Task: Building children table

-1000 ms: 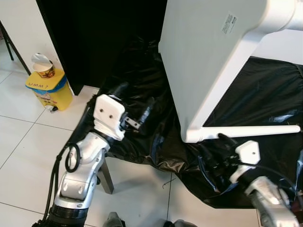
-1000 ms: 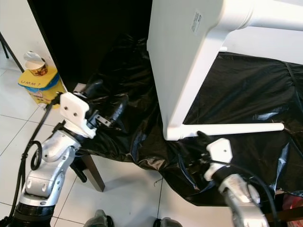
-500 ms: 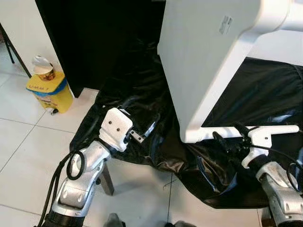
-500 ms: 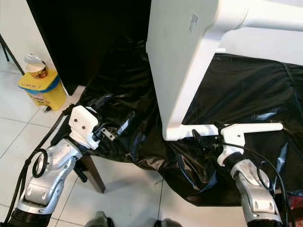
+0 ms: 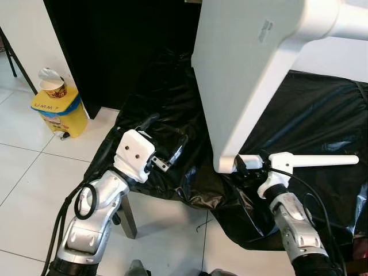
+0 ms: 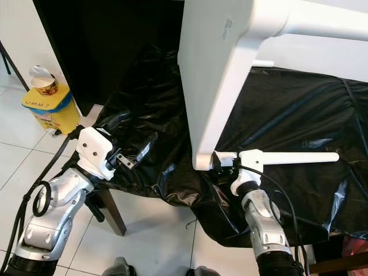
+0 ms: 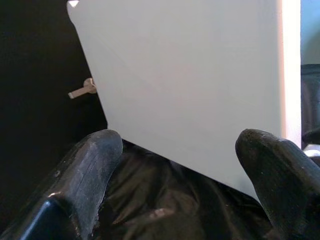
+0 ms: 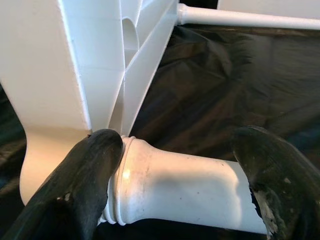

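A white children's table (image 5: 247, 75) is lying tipped on its side on a worktop draped in black plastic sheeting (image 5: 322, 115), its flat top facing the robot's left. A small white sticker (image 5: 265, 31) is sitting near its upper edge; the print is too small to read. One white leg (image 5: 313, 161) is pointing out level toward the robot's right from the lower corner. The right gripper (image 8: 175, 185) is reaching at that corner, its fingers (image 8: 87, 180) spread on either side of the leg's collar, one pad touching it. The left gripper (image 5: 167, 144) is hovering over the sheeting near the worktop's front edge, fingers (image 7: 92, 165) spread and holding nothing. On the tiled floor (image 5: 29, 172) to the left, a yellow bin (image 5: 57, 112) is showing the letters "UMM".
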Robot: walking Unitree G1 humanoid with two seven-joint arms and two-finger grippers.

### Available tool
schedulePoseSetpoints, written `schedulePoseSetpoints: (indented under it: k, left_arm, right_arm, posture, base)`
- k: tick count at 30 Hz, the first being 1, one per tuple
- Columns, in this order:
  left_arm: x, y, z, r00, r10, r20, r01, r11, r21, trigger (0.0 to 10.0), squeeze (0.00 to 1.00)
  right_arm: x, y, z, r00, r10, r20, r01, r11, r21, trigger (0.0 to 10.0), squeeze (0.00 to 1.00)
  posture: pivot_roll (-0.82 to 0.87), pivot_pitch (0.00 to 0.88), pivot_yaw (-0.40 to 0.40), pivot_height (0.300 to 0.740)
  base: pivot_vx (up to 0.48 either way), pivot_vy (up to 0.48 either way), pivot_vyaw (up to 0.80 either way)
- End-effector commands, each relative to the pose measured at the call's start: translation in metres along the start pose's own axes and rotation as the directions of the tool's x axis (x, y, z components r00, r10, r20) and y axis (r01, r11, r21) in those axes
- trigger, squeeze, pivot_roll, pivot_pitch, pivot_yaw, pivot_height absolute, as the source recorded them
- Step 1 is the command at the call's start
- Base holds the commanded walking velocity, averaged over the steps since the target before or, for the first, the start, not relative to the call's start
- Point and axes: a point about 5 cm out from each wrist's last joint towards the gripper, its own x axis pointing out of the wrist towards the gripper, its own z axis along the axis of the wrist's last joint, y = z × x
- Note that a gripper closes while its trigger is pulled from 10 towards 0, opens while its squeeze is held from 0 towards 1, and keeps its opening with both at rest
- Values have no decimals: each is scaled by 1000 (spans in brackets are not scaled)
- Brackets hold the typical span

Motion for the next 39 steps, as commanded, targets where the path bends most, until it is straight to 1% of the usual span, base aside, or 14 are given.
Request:
schedulePoseSetpoints:
  k: [1, 6, 8, 10, 12, 13, 14, 16, 22, 26, 29, 32, 35, 39]
  left_arm:
    - [-1, 2, 3, 1000, 18, 4, -18, 1000, 4, 10000, 0]
    - [-2, 2, 5, 1000, 19, 8, -19, 1000, -3, 10000, 0]
    - [-6, 0, 6, 1000, 2, -1, -2, 1000, -12, 10000, 0]
    - [-6, 0, 6, 1000, 2, -1, -2, 1000, -12, 10000, 0]
    - [-7, -1, 5, 1000, -10, -10, 10, 1000, -13, 10000, 0]
    - [-7, -1, 5, 1000, -10, -10, 10, 1000, -13, 10000, 0]
    - [-6, -2, 6, 1000, -13, -10, 13, 1000, -13, 10000, 0]
    - [-6, -2, 6, 1000, -15, -10, 15, 1000, -14, 10000, 0]
    - [-6, -2, 8, 1000, -14, -6, 14, 1000, -13, 10000, 0]
    - [-6, -3, 10, 999, -35, -9, 35, 999, -34, 10000, 0]
    - [-6, -5, 10, 999, -51, -12, 51, 998, -48, 10000, 0]
    - [-8, -11, 13, 994, -103, -20, 101, 992, -81, 10000, 0]
    - [-9, -13, 13, 993, -115, -24, 113, 990, -86, 10000, 0]
    - [-11, -17, 12, 989, -140, -38, 135, 983, -122, 10000, 0]
  right_arm:
    - [-1, 16, -18, 994, 75, -82, -73, 997, 25, 10000, 0]
    - [3, 25, -23, 988, 122, -95, -118, 992, 45, 10000, 0]
    - [8, 37, -26, 976, 194, -103, -188, 980, 64, 10000, 0]
    - [8, 37, -26, 976, 194, -103, -188, 980, 64, 10000, 0]
    - [14, 50, -28, 961, 256, -103, -249, 966, 74, 10000, 0]
    - [14, 50, -28, 961, 256, -103, -249, 966, 74, 10000, 0]
    - [18, 56, -29, 954, 282, -105, -276, 958, 74, 10000, 0]
    - [22, 61, -29, 949, 298, -105, -291, 954, 75, 10000, 0]
    - [32, 69, -28, 943, 318, -98, -312, 947, 76, 10000, 0]
    - [48, 79, -24, 942, 323, -92, -317, 945, 78, 10000, 0]
    - [50, 81, -24, 941, 327, -91, -321, 944, 78, 10000, 0]
    - [56, 88, -22, 939, 333, -85, -327, 942, 78, 10000, 0]
    - [57, 89, -22, 939, 335, -83, -328, 941, 80, 10000, 0]
    - [63, 94, -20, 939, 334, -85, -328, 942, 73, 10000, 0]
  posture:
    - [167, 63, -115, 740]
    - [184, 66, -114, 740]
    - [193, 68, -113, 740]
    - [193, 68, -113, 740]
    - [208, 68, -110, 740]
    - [208, 68, -110, 740]
    - [212, 67, -109, 740]
    - [214, 67, -109, 740]
    - [217, 67, -110, 740]
    - [215, 69, -107, 740]
    - [216, 69, -107, 740]
    - [218, 71, -110, 740]
    - [217, 73, -111, 740]
    - [214, 75, -110, 740]
  base:
    - [0, 0, 0]
    - [0, 0, 0]
    - [0, 0, 0]
    - [0, 0, 0]
    - [0, 0, 0]
    - [0, 0, 0]
    - [0, 0, 0]
    - [0, 0, 0]
    - [0, 0, 0]
    - [0, 0, 0]
    - [0, 0, 0]
    - [0, 0, 0]
    - [0, 0, 0]
    - [0, 0, 0]
